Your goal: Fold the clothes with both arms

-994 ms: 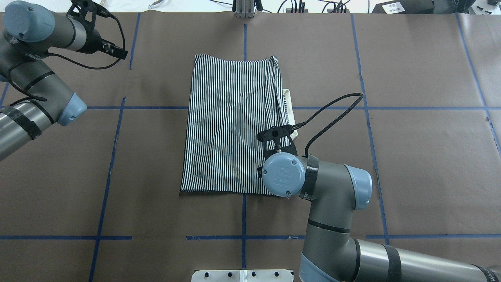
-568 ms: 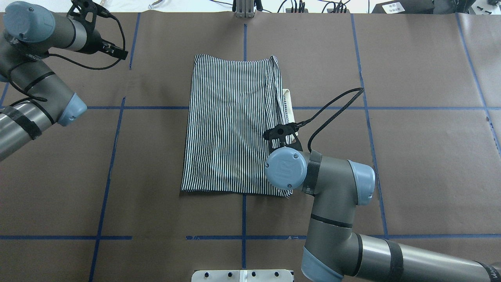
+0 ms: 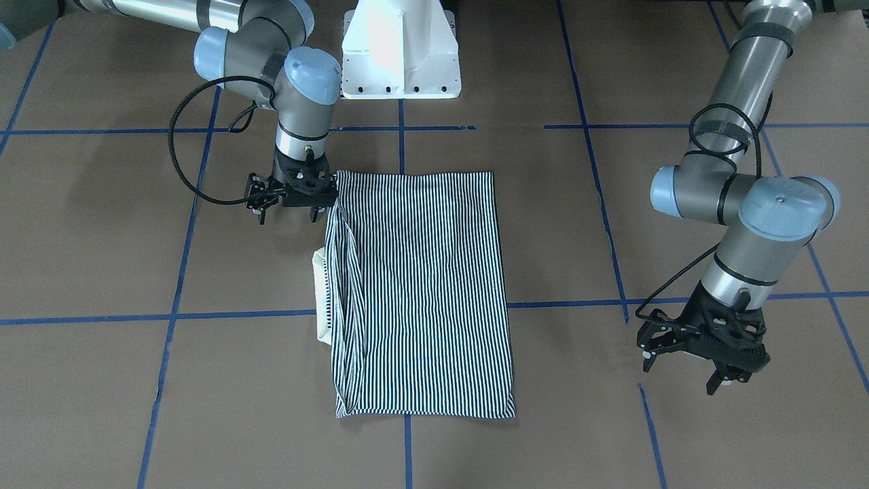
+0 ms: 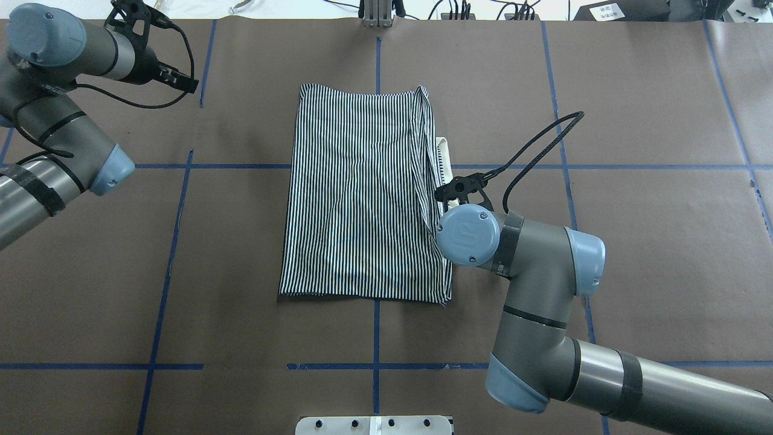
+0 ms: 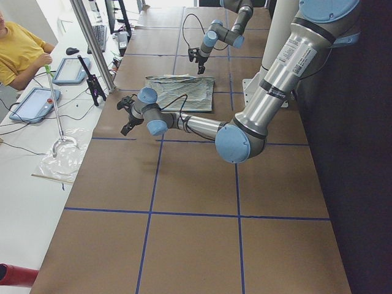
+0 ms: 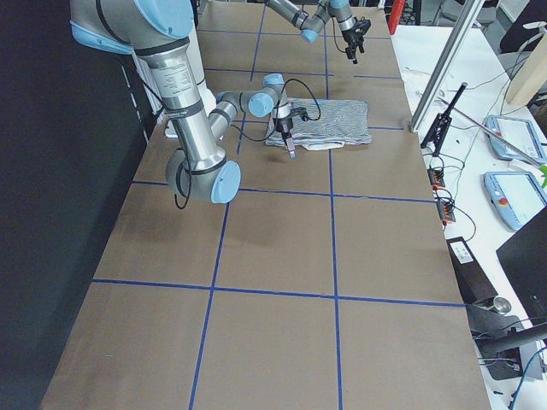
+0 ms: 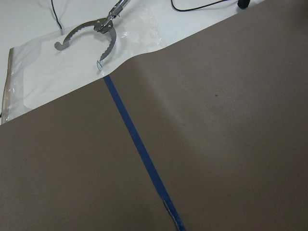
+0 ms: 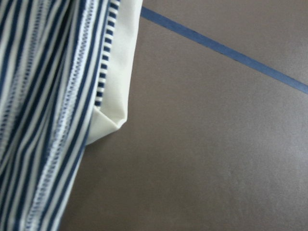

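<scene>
The striped polo shirt (image 4: 362, 193) lay flat in the middle of the surface (image 4: 634, 241), already folded into a long rectangle. It sat right alongside the right jaws and well apart from the left jaws. Its cream collar (image 3: 320, 292) poked out from under the long edge on the right jaws' side, a bit beyond them toward the operators' end. I'd guess that's why the right arm (image 4: 531, 284) was moving there, since the sticking-out bit probably needs tucking or squaring up before the next fold.

From the front view, the right jaws were parted and empty, low down just beside the shirt's corner nearest the robot. I couldn't tell whether they touched the cloth. The right wrist view looked down on the collar's corner and the seam beside it, with no fingertips showing.

The left arm (image 4: 60, 139) was off to the side, its jaws spread wide over bare brown paper and blue tape (image 7: 139, 144), gripping nothing. That looked like waiting out of the way to me. Metal tongs (image 7: 91, 33) lay on a plastic sheet past the paper's edge there.
</scene>
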### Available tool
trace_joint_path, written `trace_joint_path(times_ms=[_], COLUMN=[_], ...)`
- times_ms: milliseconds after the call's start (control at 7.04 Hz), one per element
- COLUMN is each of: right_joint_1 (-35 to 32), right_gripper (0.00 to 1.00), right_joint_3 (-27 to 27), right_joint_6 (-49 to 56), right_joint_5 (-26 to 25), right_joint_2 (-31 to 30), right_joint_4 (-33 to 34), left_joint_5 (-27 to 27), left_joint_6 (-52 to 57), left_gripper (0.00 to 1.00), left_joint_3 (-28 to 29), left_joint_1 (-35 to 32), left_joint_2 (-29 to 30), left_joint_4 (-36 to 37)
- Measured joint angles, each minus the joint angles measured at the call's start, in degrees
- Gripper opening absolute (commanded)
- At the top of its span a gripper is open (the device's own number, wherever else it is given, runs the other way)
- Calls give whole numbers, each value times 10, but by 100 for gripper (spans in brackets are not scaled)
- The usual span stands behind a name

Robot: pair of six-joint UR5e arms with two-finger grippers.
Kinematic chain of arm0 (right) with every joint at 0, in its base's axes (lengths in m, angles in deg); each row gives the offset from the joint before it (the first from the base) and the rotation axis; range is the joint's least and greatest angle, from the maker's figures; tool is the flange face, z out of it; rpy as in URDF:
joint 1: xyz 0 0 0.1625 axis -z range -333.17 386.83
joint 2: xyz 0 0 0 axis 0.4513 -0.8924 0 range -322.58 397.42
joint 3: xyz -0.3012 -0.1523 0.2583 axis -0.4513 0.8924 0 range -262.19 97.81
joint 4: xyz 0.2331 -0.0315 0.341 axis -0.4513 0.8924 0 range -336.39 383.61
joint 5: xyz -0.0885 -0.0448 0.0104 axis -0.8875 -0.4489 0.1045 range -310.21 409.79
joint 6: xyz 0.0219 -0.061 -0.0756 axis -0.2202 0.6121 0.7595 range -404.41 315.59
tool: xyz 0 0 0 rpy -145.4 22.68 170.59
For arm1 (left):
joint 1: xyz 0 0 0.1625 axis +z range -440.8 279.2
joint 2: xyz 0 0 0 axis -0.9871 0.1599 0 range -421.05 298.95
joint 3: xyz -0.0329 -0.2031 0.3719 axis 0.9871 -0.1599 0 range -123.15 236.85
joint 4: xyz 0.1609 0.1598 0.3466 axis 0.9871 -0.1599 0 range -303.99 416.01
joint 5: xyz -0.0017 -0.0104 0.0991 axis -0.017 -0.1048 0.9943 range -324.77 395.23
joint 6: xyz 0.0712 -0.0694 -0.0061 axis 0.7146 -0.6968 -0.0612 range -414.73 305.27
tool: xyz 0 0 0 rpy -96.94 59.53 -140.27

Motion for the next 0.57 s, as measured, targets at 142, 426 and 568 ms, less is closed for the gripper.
trace_joint_path(times_ms=[142, 426, 568], right_joint_1=[-6, -10, -10], right_gripper=[100, 100, 100], right_joint_3=[-1, 8, 28], right_joint_6=[0, -28, -54], right_joint_5=[2, 7, 10], right_joint_2=[2, 45, 79], right_joint_4=[-3, -6, -6], left_joint_5=[0, 0, 0], left_joint_6=[0, 0, 0], left_gripper=[100, 100, 100], left_joint_3=[0, 0, 0], left_joint_1=[0, 1, 1], left_joint_2=[0, 0, 0], left_joint_4=[0, 0, 0])
